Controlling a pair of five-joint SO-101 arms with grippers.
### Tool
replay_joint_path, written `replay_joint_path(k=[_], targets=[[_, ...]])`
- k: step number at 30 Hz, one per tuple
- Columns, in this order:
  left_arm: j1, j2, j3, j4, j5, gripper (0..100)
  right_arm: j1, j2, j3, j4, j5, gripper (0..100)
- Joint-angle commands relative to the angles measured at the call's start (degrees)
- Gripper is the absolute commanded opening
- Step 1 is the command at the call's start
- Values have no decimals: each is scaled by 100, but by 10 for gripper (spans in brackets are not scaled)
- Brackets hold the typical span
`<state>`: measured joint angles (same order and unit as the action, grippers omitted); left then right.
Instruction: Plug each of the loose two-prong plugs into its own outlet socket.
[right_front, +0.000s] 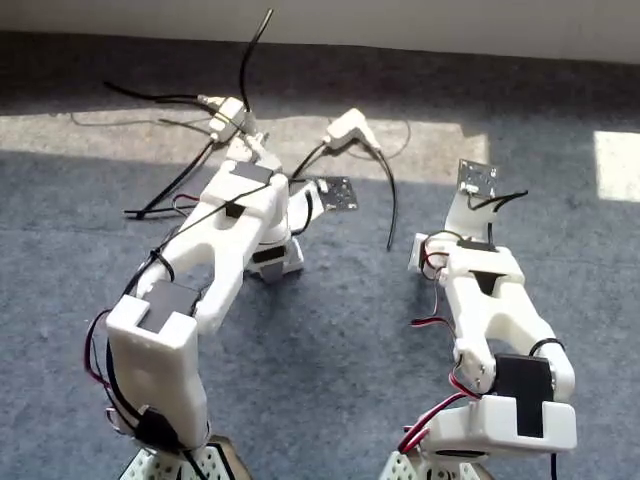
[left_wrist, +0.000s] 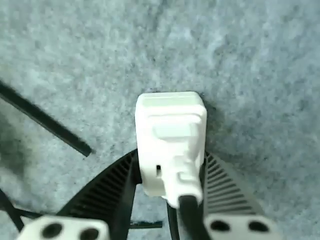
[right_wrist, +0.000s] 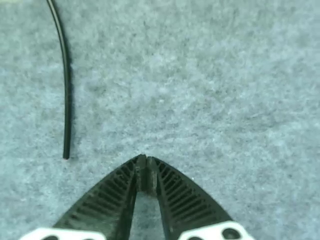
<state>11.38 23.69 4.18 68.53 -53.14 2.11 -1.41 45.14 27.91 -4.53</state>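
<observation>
Left pincer (left_wrist: 170, 156) clamps white plug (left_wrist: 170, 127) near its cord end, so it may pivot on insertion; right pincer (right_wrist: 146, 171) sits closed, empty.

Probably an office or home room: grey carpet (right_front: 330, 330), sunlit.
</observation>
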Motion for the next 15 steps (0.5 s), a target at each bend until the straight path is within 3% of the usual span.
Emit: replay_joint_path(k=[1,6,15], targets=[[-22,-66,-224,-738,149,24,-48,-22,-40,-101,-26,6],[-13,-101,-233,-2066,158,24,-48,-22,-40,-101,-26,6],[-48,119,-198,-5837,158,23,-48,-22,-40,-101,-26,6]])
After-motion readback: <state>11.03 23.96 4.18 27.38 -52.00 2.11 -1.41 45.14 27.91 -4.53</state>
